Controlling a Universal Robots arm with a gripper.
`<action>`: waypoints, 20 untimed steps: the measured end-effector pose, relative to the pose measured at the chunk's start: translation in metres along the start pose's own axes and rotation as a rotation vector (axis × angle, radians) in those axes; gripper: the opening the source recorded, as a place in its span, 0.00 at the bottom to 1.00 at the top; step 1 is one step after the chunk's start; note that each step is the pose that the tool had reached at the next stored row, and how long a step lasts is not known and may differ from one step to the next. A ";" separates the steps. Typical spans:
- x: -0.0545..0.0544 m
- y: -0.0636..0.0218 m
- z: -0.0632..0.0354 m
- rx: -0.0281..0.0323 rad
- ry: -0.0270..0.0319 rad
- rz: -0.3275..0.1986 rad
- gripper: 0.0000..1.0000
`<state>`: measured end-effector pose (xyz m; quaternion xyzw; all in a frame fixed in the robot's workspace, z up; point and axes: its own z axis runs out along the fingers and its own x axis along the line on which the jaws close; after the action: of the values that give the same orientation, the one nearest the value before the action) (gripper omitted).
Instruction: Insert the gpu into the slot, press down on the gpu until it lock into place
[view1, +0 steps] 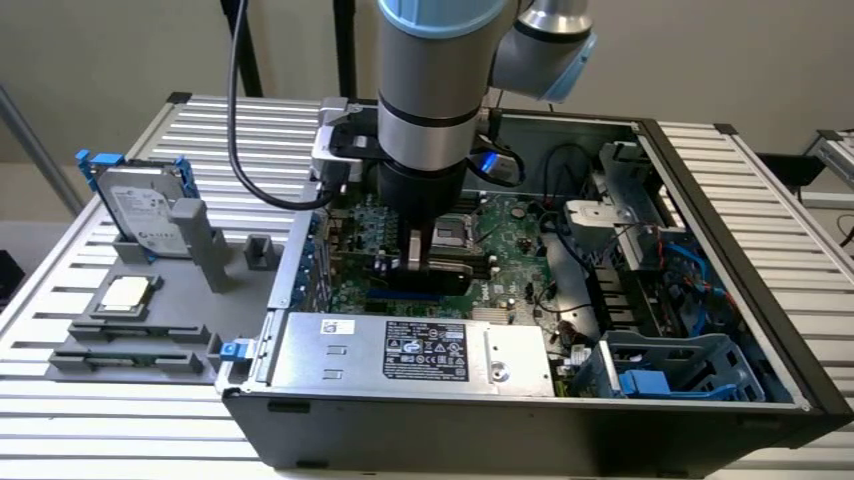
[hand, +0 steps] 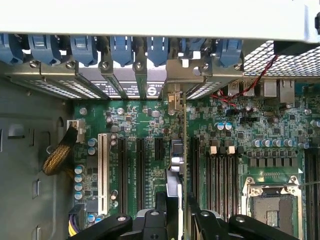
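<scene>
Clamping the flat, black-covered gpu (view1: 454, 278) on edge between its fingers, the claw (view1: 427, 256) holds it straight over the long bright-blue plastic slot (view1: 398, 297); card and slot lie parallel, and seating cannot be judged.

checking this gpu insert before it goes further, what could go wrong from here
The gripper holds the black-covered green gpu card edge-down among several parallel black slots; it might seat beside the long bright-blue plastic slot. Its thin silver bracket sits close to the case's rear slot covers and could snag.
</scene>
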<state>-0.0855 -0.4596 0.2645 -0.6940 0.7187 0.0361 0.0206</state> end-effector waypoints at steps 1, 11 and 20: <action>0.000 0.0000 0.0001 -0.0005 0.0000 0.000 0.26; -0.001 -0.0001 0.0054 -0.0030 0.0003 0.000 0.26; -0.001 0.0000 0.0074 -0.0124 0.0005 0.001 0.26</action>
<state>-0.0856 -0.4576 0.2572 -0.6938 0.7189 0.0404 0.0161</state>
